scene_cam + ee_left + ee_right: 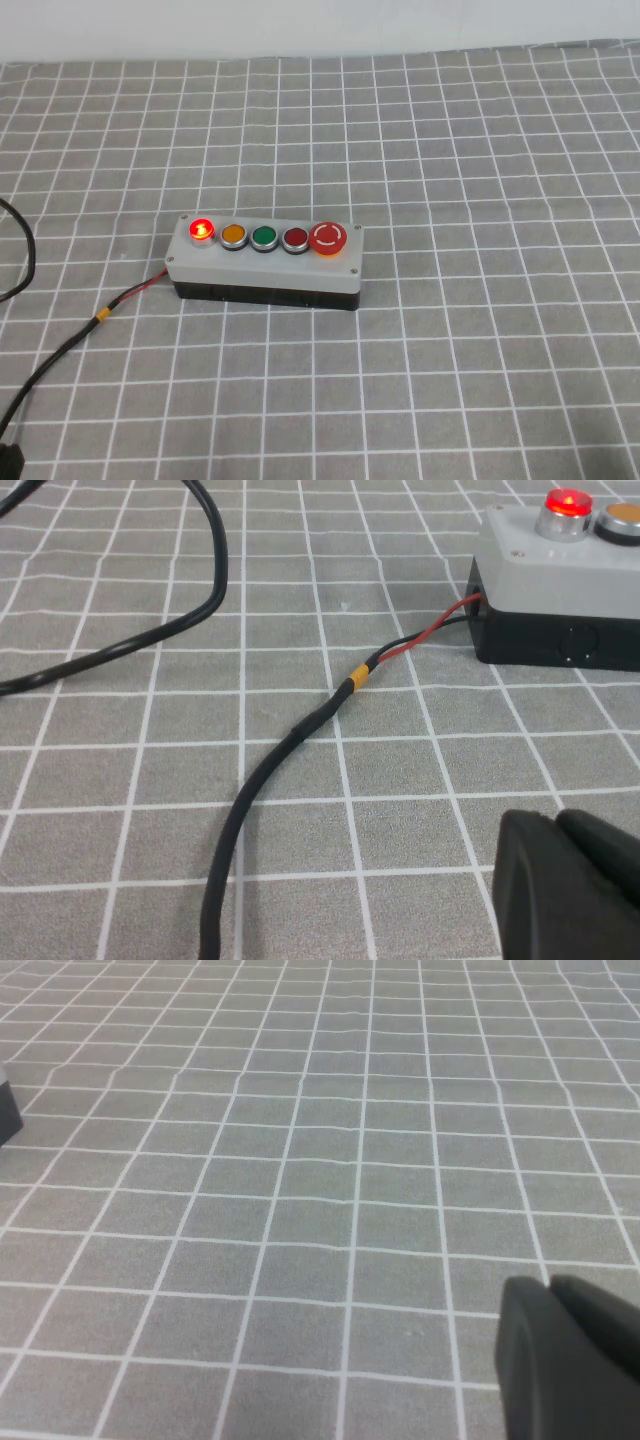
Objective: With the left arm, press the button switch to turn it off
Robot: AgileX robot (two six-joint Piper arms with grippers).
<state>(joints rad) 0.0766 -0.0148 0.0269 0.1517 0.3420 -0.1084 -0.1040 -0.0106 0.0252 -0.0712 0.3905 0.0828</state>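
The glowing button switch (202,230) sat at the 9 o'clock end of the grey box (265,268), right beside the orange button (233,235), so a sloppy press could've hit that one instead. The left gripper (570,885) hung low, well short of it; the right gripper (570,1355) was parked over bare cloth. Both were closed. Both the high view and the left wrist view showed the red-and-black wires (425,637) entering the box.

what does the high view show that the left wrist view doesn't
Only the high view shows the whole box with the green button, dark red button and big mushroom button. Both views show the left gripper, low and short of the box. Both show the glowing button switch, orange button and cable. The right gripper appears in neither.
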